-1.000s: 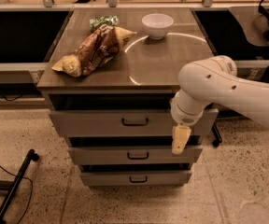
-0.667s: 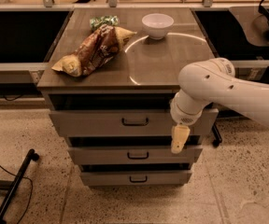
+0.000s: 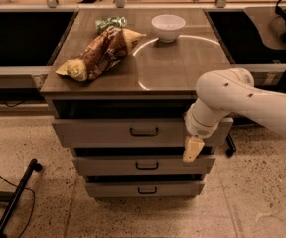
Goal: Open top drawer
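Note:
The top drawer (image 3: 98,132) is the widest of three grey-beige fronts of the cabinet, with a small dark loop handle (image 3: 144,131) at its centre. Its front stands a little out from the cabinet, with a dark gap above it. My gripper (image 3: 192,148) hangs from the white arm (image 3: 232,95) in front of the drawer's right end. It is to the right of the handle and slightly below it, and apart from it. Its beige tip points down over the gap above the middle drawer.
Two narrower drawers (image 3: 146,165) (image 3: 145,189) sit below. On the cabinet top lie a brown chip bag (image 3: 101,53), a green bag (image 3: 109,23) and a white bowl (image 3: 168,27). A black stand with a cable (image 3: 14,197) is on the floor at the left. Dark counters flank the cabinet.

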